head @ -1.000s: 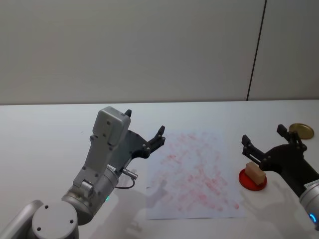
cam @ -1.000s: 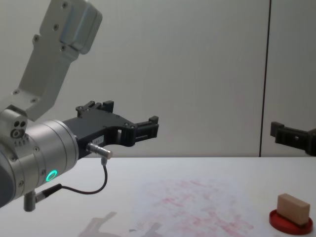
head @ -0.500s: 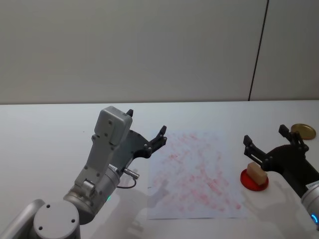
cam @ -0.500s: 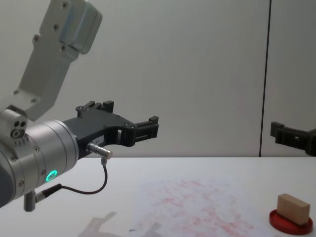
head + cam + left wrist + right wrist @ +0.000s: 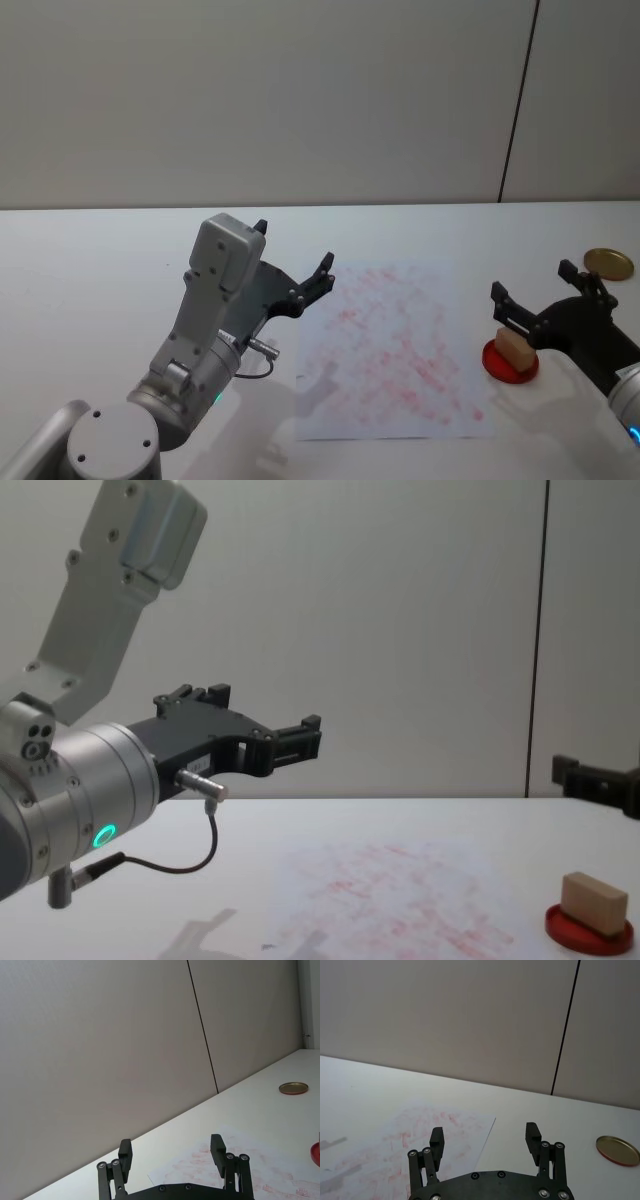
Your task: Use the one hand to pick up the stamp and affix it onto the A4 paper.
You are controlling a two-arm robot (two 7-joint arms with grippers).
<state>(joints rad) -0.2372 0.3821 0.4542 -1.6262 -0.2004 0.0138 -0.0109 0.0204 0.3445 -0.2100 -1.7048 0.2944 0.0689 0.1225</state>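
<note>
The stamp (image 5: 513, 348) is a small tan wooden block resting on a round red ink pad (image 5: 508, 368) just right of the A4 paper (image 5: 390, 340), a white sheet covered in faint red marks. My right gripper (image 5: 531, 281) hovers open above the stamp, a little behind it, with nothing between its fingers. From the chest the stamp (image 5: 594, 901) stands on the pad (image 5: 590, 936), with the right gripper's finger (image 5: 575, 777) well above it. The right wrist view shows the right gripper (image 5: 485, 1134) open over the paper's edge (image 5: 410, 1130). My left gripper (image 5: 292, 246) is held open in the air left of the paper.
A round gold lid (image 5: 608, 262) lies on the white table at the far right, beyond the right gripper. The left arm's silver wrist with its green light (image 5: 90, 810) looms large at the chest view's left. A grey wall stands behind the table.
The right gripper has sunk a little and drifted slightly right, nearer the stamp. The left arm, stamp and paper have stayed put.
</note>
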